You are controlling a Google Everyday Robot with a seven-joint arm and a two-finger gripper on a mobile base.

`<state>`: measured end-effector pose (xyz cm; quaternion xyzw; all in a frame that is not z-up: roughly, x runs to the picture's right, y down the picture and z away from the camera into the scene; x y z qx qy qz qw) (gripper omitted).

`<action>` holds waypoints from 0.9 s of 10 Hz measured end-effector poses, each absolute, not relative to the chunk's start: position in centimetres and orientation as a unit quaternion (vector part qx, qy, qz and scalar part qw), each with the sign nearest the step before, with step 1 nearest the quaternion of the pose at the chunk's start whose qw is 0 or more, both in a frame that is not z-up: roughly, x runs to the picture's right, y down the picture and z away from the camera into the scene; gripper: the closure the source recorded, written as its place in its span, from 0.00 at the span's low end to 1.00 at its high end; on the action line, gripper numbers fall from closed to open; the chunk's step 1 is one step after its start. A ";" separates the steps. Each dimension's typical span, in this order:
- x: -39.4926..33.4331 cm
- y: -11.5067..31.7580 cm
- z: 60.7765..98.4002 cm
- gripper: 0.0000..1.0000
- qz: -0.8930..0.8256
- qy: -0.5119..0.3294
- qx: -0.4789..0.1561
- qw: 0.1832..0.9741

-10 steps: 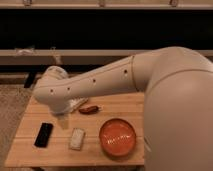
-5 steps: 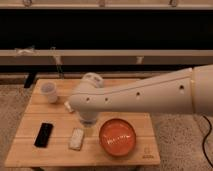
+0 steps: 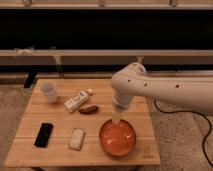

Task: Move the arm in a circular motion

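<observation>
The arm (image 3: 165, 90) is a large glossy white tube with small dark dots. It comes in from the right edge and bends down at a rounded elbow (image 3: 125, 85) over the right half of the wooden table (image 3: 55, 115). Its narrow pale tip, the gripper (image 3: 117, 119), points down just above the far rim of the orange bowl (image 3: 117, 138).
On the table stand a white cup (image 3: 49, 91) at the back left, a white bottle lying down (image 3: 76, 100), a brown oblong item (image 3: 89, 109), a black phone (image 3: 43, 134) and a pale packet (image 3: 76, 138). A dark cable (image 3: 165, 107) lies on the floor to the right. A dark wall with rails runs behind.
The arm's elbow has swung from the table's left side across to the right, uncovering the cup, bottle and brown item. The tip now hangs over the orange bowl.
</observation>
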<state>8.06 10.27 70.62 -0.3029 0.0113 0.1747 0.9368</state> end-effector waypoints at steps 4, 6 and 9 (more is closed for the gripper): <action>13.0 3.6 76.6 0.32 0.218 0.031 -0.292 0.931; 12.6 -0.1 79.9 0.32 0.209 0.031 -0.290 0.933; 7.5 -3.6 83.7 0.32 0.173 0.023 -0.292 0.940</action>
